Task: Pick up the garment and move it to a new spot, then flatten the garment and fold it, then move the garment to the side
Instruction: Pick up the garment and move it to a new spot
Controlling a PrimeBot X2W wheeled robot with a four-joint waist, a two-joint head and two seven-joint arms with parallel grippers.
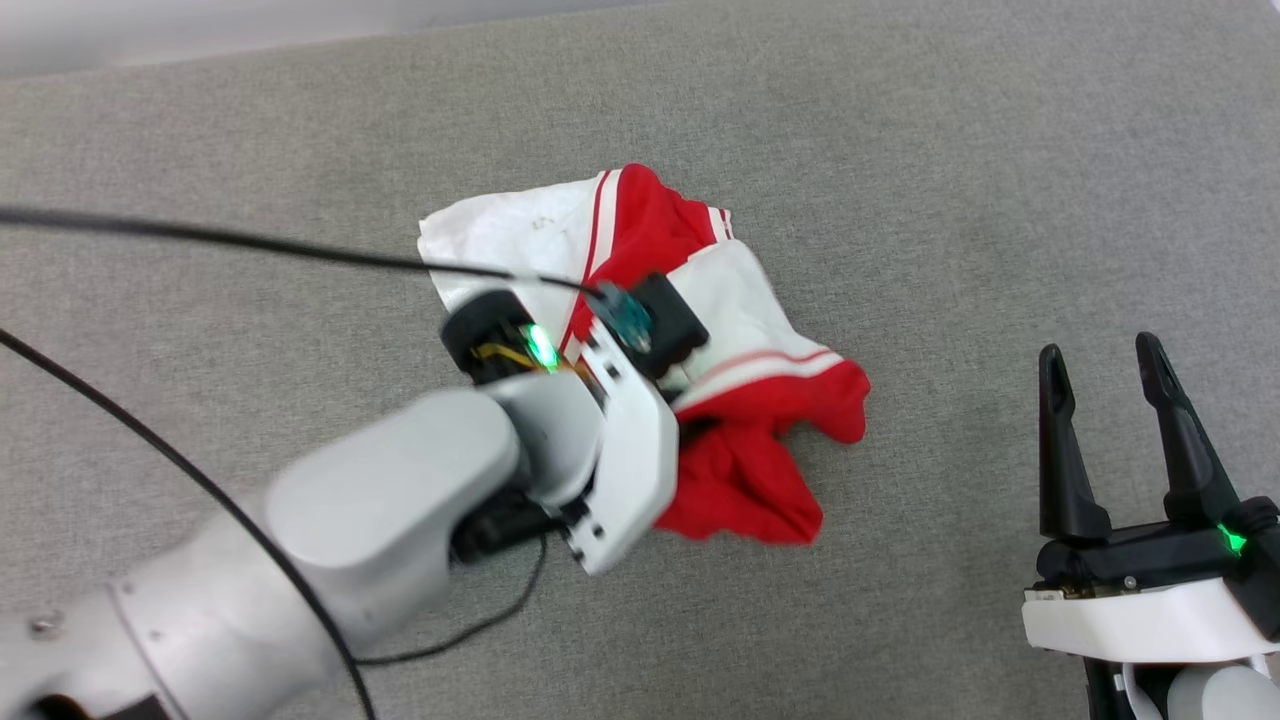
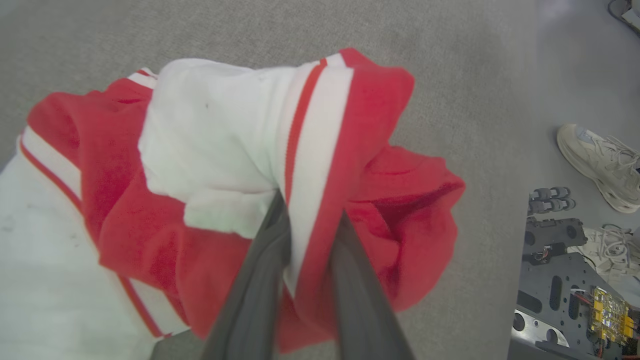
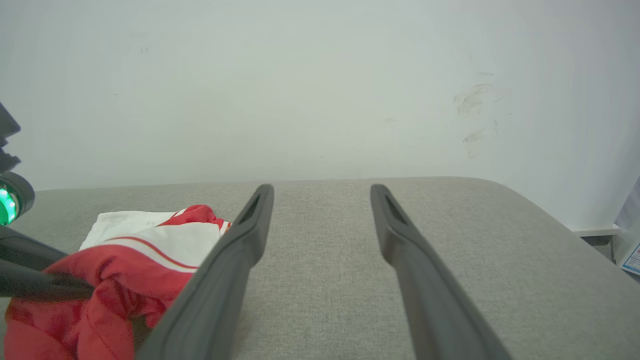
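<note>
The garment (image 1: 745,480), a red T-shirt with white sleeves and striped trim, lies crumpled in a heap near the middle of the grey table. My left arm reaches over it from the lower left. In the left wrist view my left gripper (image 2: 310,207) is shut on a raised fold of the garment (image 2: 225,125), pinching red-and-white striped cloth between its fingers. My right gripper (image 1: 1100,348) stands open at the lower right, well off to the right of the heap, nothing between its fingers. In the right wrist view it (image 3: 321,189) points across bare table, the garment (image 3: 125,260) at its left.
The grey cloth-covered table (image 1: 950,150) stretches wide on all sides of the heap. Black cables (image 1: 200,235) run across the left side over my left arm. Beyond the table edge, the left wrist view shows a person's pale shoes (image 2: 595,160) on the floor and the robot's base (image 2: 565,280).
</note>
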